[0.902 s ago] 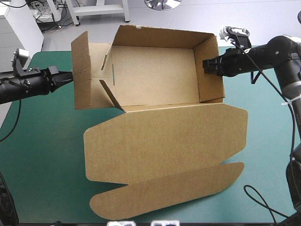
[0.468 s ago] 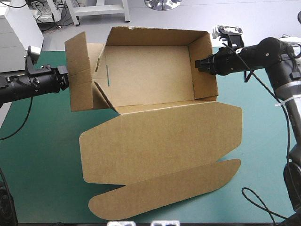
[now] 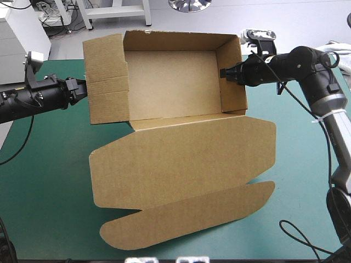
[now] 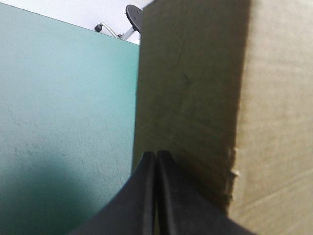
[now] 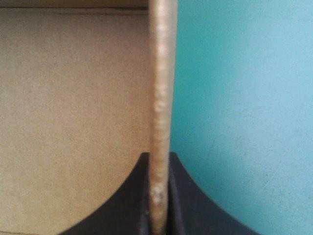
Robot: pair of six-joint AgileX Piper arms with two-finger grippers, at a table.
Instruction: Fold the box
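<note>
High view: the box (image 3: pixel 181 159) sits as an open tray with its walls raised, between the two pincers, on the teal-green cover (image 3: pixel 49 164). Its lid spreads flat from the tray's near wall toward the table's near edge and ends in a rounded flap. The left pincer (image 3: pixel 83 89) reaches in level from the side. Its tips are at the outer face of the tray wall on that side, about halfway along it. The right pincer (image 3: pixel 222 74) meets the opposite wall at its rim, one finger inside the tray and one outside.

Left wrist view: the black fingers (image 4: pixel 139 200) are pressed together into one pointed arch, with only a hairline seam between them and no board in it. The brown wall stands directly ahead of the tips, touching or all but touching them. Bare cover runs alongside the pincer on the side away from the tray.

Right wrist view: the two fingers (image 5: pixel 129 210) are all but closed, clamped on the thin edge of the wall, which runs straight ahead from between them. On one side of this pincer lies the tray's brown inside, on the other the cover.
</note>
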